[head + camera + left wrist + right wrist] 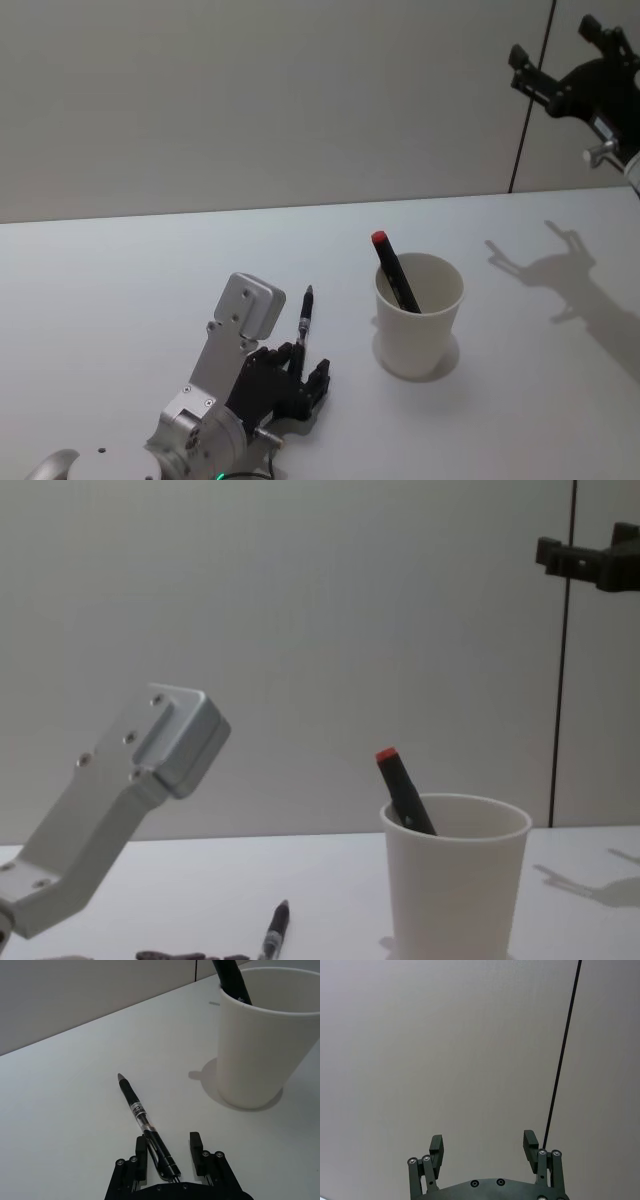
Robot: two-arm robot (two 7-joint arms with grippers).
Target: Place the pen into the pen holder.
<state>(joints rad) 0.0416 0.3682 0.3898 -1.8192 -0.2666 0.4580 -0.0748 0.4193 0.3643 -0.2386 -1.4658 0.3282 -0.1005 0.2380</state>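
Grasping step: my left gripper [168, 1139], jaws spread at lower centre, straddles the pen [136, 1108] lying on the surface [60, 1125]. Next I judge: pinch, lift, drop it into the pen holder [260, 1045], upper right. My right gripper [565, 55] idles, jaws spread.

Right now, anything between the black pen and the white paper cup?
Nothing visible: bare table between the black pen, lying in the open left gripper, and the white paper cup. A red-capped marker leans inside. Right gripper parked high.
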